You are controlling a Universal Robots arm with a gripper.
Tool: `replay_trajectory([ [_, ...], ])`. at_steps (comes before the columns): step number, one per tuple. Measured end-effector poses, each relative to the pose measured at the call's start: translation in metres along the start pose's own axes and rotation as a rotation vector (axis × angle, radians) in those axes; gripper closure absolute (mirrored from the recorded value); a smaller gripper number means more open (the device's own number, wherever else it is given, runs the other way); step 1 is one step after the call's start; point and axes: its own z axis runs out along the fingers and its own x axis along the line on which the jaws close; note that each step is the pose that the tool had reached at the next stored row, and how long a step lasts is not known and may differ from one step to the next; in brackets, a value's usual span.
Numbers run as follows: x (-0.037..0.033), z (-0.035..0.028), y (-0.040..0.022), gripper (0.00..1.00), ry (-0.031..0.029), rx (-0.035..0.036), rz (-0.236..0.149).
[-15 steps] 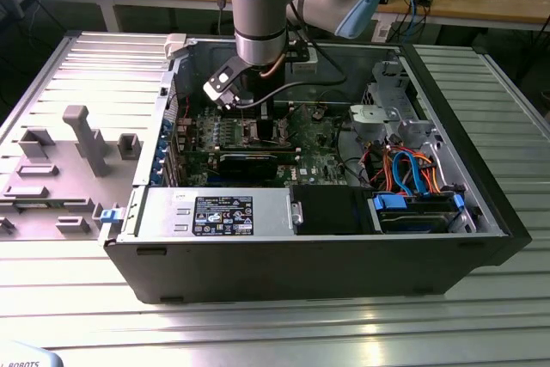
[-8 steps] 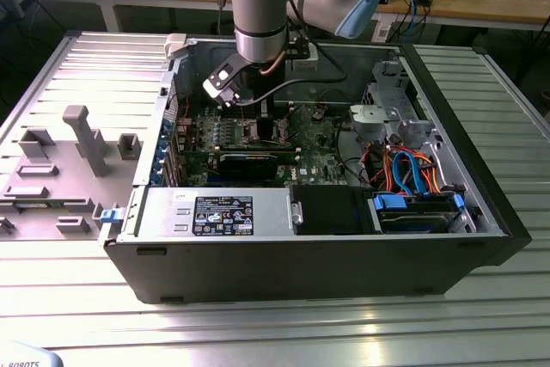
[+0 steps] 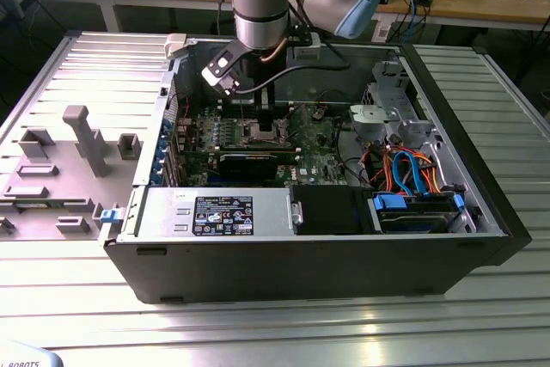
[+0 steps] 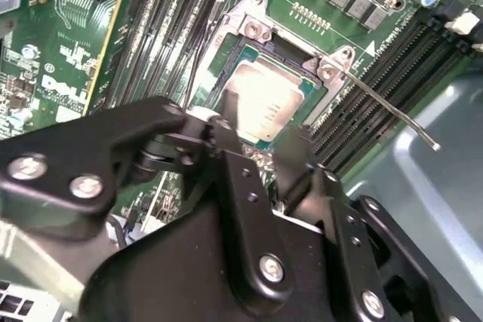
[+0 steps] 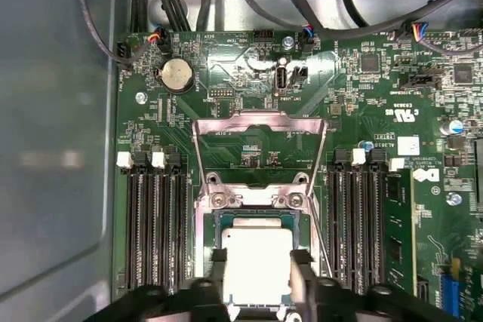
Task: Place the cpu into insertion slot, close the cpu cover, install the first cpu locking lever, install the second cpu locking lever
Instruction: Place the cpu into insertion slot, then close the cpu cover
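Reaching straight down into the case [image 3: 301, 255], with fingers [image 5: 219, 262] closing empty above the cpu [image 5: 256, 262] in the insertion slot [image 5: 260, 219], cpu cover [image 5: 260, 120] open.

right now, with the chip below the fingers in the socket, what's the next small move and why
Probably finish closing the empty hand: its fingers no longer hold the silver-grey square chip, which looks seated flat in the metal-rimmed square socket, while the thin silver frame cover stands open.

Print on the power supply's label [image 3: 222, 213] cannot be made out.
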Motion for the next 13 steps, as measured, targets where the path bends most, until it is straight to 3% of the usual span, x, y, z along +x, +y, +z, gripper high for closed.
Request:
replay_trajectory([
  [4,0.0,-0.0006,0.0001,0.77,0.0,0.0012,0.0],
  [5,0.0,-0.0006,0.0001,0.89,0.0,0.0013,0.0],
  [13,0.0,-0.0006,0.0001,0.89,0.0,0.0014,0.0],
])
